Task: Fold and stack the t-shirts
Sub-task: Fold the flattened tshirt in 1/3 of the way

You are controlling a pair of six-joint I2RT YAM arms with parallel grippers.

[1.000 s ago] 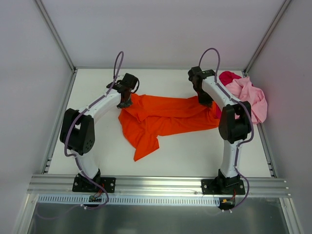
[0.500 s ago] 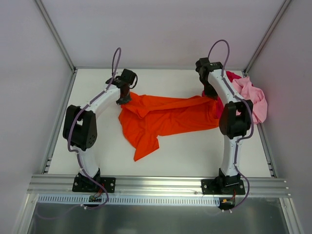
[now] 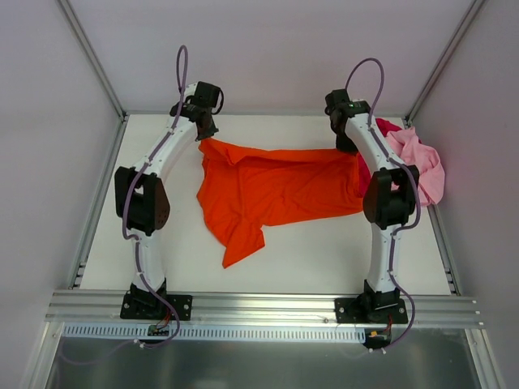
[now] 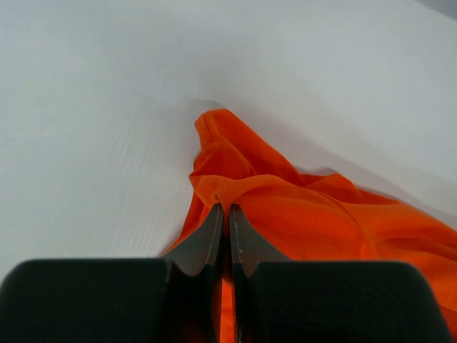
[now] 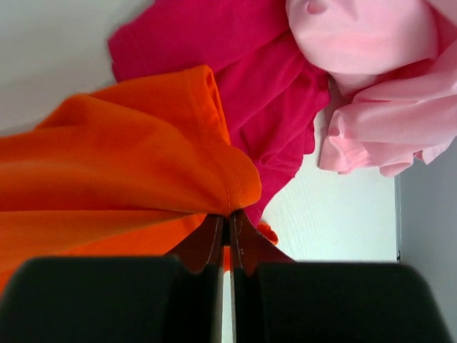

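The bright orange t-shirt (image 3: 272, 190) lies spread across the middle of the table, stretched between both arms. My left gripper (image 3: 204, 134) is shut on its far left corner; in the left wrist view the cloth (image 4: 285, 207) is pinched at the gripper (image 4: 223, 209). My right gripper (image 3: 347, 146) is shut on its far right hemmed edge (image 5: 143, 157), pinched at the gripper (image 5: 226, 214). The crimson-magenta t-shirt (image 3: 379, 128) lies crumpled at the far right, showing in the right wrist view (image 5: 235, 50). The light pink t-shirt (image 3: 418, 162) lies beside it, also in the right wrist view (image 5: 371, 71).
The white table (image 3: 308, 251) is walled on the left, back and right. An aluminium rail (image 3: 259, 306) runs along the near edge by the arm bases. The pink and red pile sits against the right wall.
Both grippers have moved toward the back of the table, the left one furthest, pulling the orange t-shirt's far edge back and spreading it wider and flatter.
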